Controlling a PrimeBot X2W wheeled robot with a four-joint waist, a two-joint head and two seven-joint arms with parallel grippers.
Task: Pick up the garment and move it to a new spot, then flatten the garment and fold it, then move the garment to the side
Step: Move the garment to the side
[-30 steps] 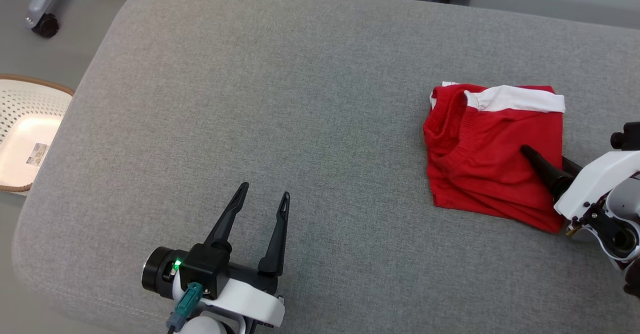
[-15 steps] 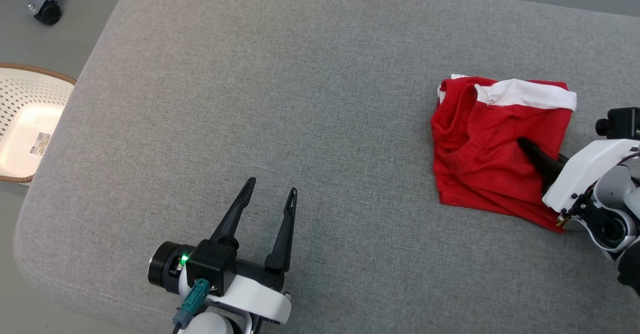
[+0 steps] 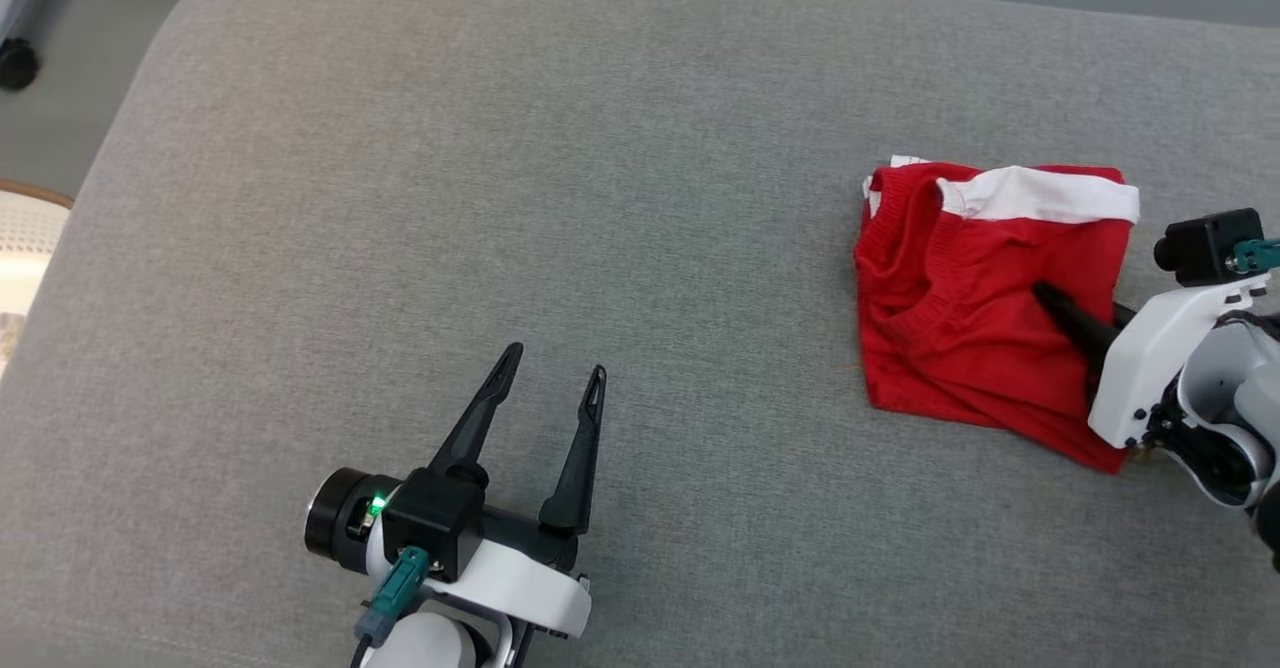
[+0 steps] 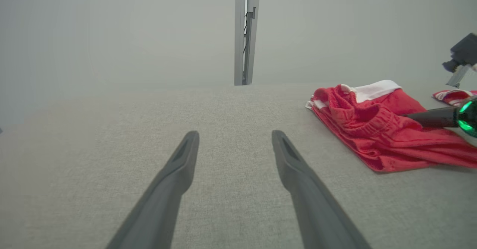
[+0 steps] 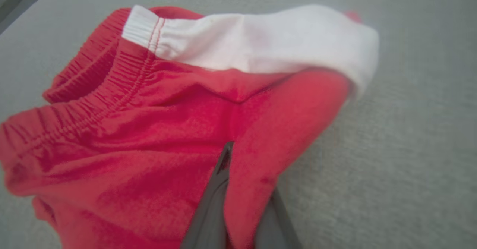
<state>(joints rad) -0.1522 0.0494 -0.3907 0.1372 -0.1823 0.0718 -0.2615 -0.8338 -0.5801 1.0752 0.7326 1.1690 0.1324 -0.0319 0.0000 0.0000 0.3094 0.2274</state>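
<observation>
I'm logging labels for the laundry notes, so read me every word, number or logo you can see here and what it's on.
No text can be read.
red shorts: no print or tag text on the red cloth or white band.
left gripper: a green light on its body, no lettering.
white basket: too little in view to tell.

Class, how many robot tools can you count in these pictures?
2. The left tool sits open above the grey cushion near its front; the right tool grips the red garment at the cushion's right side.
</observation>
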